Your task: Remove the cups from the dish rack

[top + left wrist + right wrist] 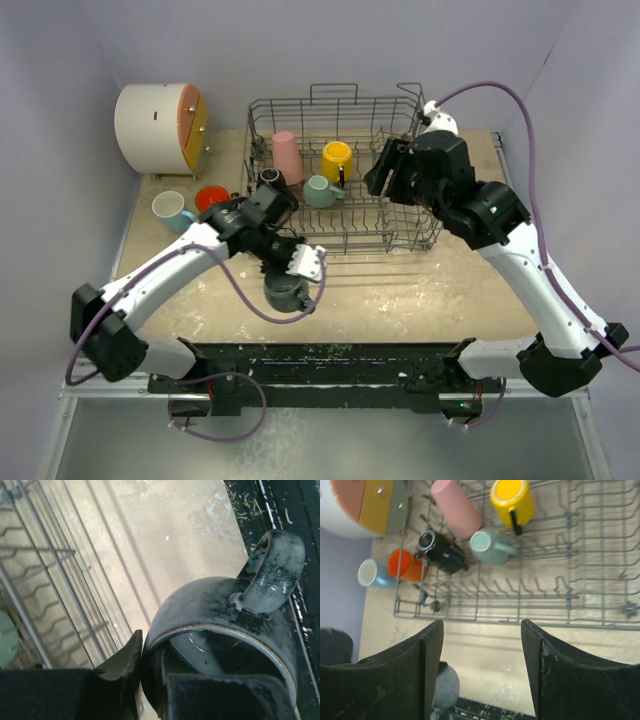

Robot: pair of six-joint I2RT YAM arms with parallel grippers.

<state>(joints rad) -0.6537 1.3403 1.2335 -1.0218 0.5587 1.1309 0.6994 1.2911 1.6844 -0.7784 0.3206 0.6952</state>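
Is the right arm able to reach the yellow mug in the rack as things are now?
Probably yes. The right gripper is open near the rack, nothing covers the yellow mug, and the left gripper holds a grey mug in front of the rack, out of the way.

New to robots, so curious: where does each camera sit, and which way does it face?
Top: above and behind the arms, looking down on the table; both arms show, left gripper holding a grey mug.
Left wrist: on the left arm, facing its fingers clamped on that mug's rim.
Right wrist: on the right arm, looking down at the rack past the open right gripper.
Shared: top and right wrist both show the pink cup.
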